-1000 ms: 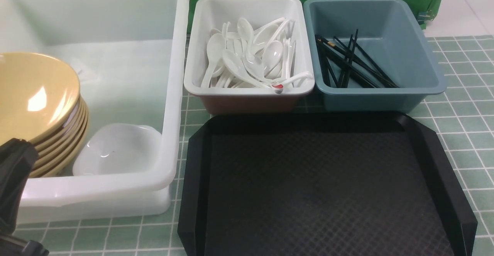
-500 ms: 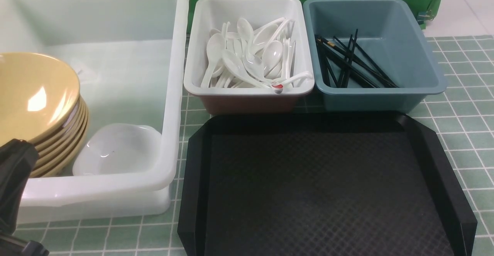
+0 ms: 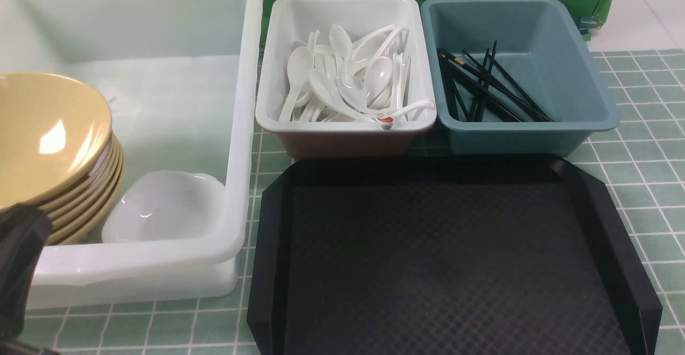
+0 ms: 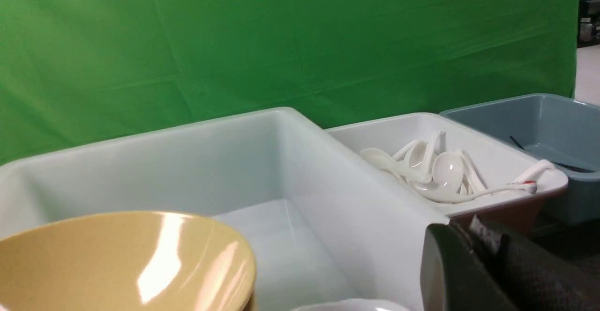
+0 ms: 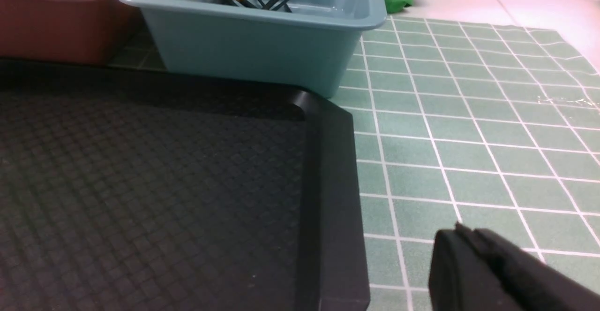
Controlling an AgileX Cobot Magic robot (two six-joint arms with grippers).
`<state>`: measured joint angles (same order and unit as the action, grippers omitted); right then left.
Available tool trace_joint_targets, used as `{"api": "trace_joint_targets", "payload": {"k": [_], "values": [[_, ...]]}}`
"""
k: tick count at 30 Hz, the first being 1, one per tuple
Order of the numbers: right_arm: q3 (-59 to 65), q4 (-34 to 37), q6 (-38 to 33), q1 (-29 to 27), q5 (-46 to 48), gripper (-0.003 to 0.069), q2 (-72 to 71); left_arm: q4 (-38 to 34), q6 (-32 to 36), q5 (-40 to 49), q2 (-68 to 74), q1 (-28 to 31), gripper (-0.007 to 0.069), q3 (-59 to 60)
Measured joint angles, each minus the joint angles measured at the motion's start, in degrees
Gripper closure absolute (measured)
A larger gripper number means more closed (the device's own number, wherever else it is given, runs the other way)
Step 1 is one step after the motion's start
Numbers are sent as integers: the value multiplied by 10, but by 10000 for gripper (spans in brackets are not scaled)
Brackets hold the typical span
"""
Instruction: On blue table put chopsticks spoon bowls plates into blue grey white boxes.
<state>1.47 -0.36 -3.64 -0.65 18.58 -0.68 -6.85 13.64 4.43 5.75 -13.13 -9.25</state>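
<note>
Green checked cloth (image 3: 637, 178) covers the table, with a green backdrop (image 4: 281, 43) hanging behind the boxes. At the near left edge of the front view sits the left gripper (image 3: 18, 269), a dark blurred mass; whether its jaws are apart or together cannot be told. It sits in front of the large white box (image 3: 243, 130), a translucent, smooth-walled tub. Inside, a tilted stack of glossy tan bowls (image 3: 48, 130) leans at the left, and a small white squarish bowl (image 3: 160, 205) rests just beside them against the near wall. To the right stands the smaller white box (image 3: 278, 119), brown on its outer face, heaped with white plastic spoons (image 3: 348, 82); one with a red mark lies over the near rim. Next comes the grey-blue box (image 3: 599, 108), holding thin black chopsticks (image 3: 481, 87) lying crossed. Ahead of both small boxes lies a black tray (image 3: 599, 221), its floor diamond-textured, corners cut. From the right wrist view only one dark finger of the right gripper (image 5: 492, 273) shows, over the cloth beside the tray's corner; its state cannot be told.
</note>
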Motion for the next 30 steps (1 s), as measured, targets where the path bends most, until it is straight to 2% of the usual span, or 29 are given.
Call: {"api": "trace_joint_targets", "payload": {"k": [5, 9, 16, 30], "values": [[0, 0, 0, 0, 0, 610, 0, -4, -8, -9, -59, 61, 620, 63], [0, 0, 1, 0, 1, 610, 0, -9, -61, 0, -64, 111, 620, 106], [0, 0, 1, 0, 1, 610, 0, 11, -99, 139, -64, 115, 620, 107], [0, 0, 1, 0, 1, 610, 0, 12, -101, 148, -64, 115, 620, 106]]}}
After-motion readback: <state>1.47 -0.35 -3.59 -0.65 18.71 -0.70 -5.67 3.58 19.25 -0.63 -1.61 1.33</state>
